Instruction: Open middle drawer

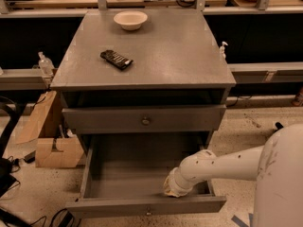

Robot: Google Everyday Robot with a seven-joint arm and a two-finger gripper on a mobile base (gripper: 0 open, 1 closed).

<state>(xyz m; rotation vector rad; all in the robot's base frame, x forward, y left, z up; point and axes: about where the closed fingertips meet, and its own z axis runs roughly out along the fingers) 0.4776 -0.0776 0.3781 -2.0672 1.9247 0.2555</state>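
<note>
The middle drawer (124,170) of the grey cabinet (156,46) stands pulled far out, its inside bare. Its flat front (113,207) faces me at the bottom, with a small round knob (149,213) at its centre. My white arm (222,165) comes in from the right and reaches down into the drawer. My gripper (171,189) is at the drawer's front right, just behind the front panel, and its tip shows at the wrist's lower left. Above it is another grey drawer (94,119) with its own knob (146,121), almost closed. Anything below the open drawer is hidden.
On the cabinet top lie a white bowl (130,19) and a black remote-like object (116,59). Cardboard boxes (52,148) stand on the floor at the left. A small bottle (44,63) stands on the left ledge. My robot body (284,183) fills the lower right.
</note>
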